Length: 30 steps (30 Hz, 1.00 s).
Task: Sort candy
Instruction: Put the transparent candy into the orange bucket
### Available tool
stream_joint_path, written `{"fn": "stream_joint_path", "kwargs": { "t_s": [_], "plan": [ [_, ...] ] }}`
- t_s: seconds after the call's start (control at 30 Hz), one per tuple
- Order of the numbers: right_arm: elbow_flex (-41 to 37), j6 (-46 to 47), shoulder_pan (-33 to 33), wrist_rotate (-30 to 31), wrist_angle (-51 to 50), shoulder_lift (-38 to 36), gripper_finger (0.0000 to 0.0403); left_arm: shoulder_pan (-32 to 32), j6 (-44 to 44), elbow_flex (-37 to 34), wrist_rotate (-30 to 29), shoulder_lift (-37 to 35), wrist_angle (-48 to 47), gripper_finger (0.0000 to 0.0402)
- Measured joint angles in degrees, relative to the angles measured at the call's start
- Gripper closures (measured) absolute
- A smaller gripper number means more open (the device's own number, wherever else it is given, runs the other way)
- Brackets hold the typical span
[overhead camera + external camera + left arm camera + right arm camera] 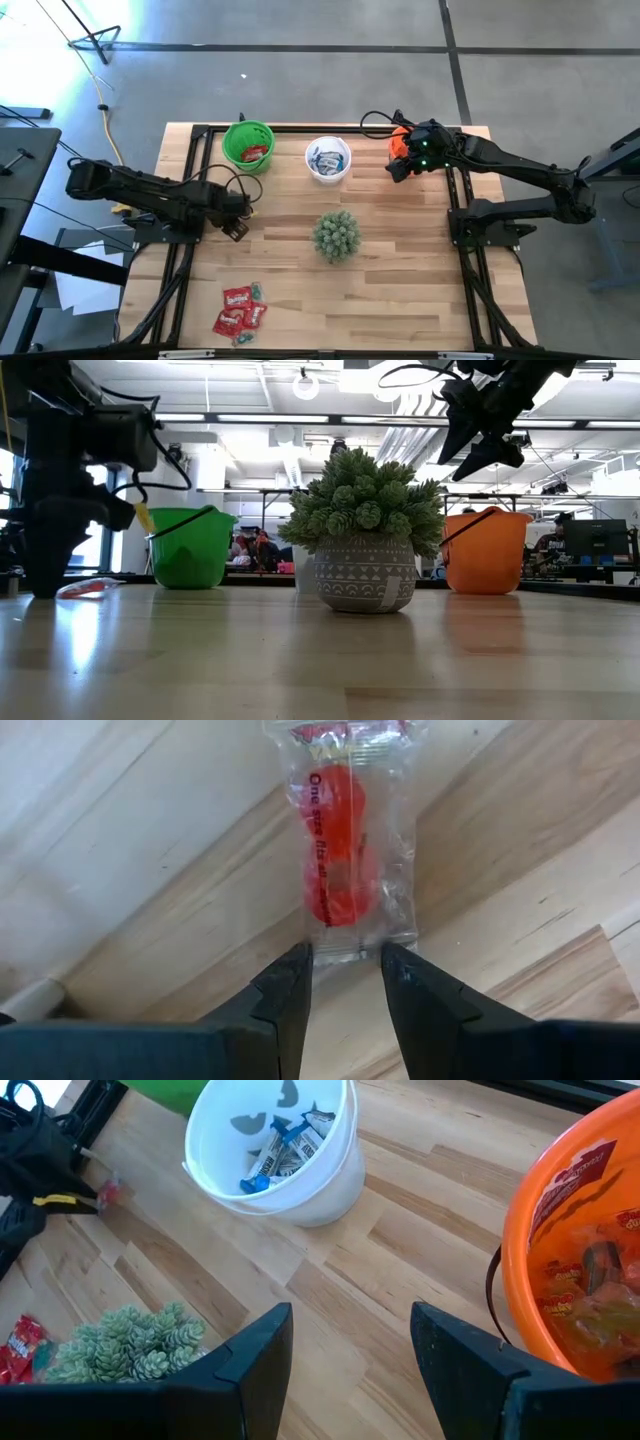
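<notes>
**Left claw at a red sweet; right claw up by the orange cup**

Your left gripper (345, 982) sits low at the table's (400, 290) left side, fingers a little apart, tips at the near edge of a clear-wrapped red candy (338, 840) lying flat on the wood. You can't tell whether the tips touch the wrapper.

Loose red candies (240, 309) lie near the front edge, well apart from that gripper.

Green cup (247, 144), back left: red wrappers inside.

White cup (328, 158), just right of it: blue-and-white candies (285, 1148) inside.

Spiky green plant (336, 235) in its patterned pot, mid-table.

Orange cup (575, 1240), back right: red and yellowish wrappers inside. Your right gripper (350, 1345) hangs above the table just beside this cup, fingers wide apart, nothing between them.
</notes>
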Motion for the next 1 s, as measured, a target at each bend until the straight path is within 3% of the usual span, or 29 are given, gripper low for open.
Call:
{"fn": "stream_joint_path", "kwargs": {
  "t_s": [1.0],
  "plan": [
    [-0.02, 0.19, 0.0, 0.07, 2.88, 0.0, 0.0204, -0.02, -1.42, 3.18, 0.0, 0.19, 2.6, 0.0286]
  ]
}}
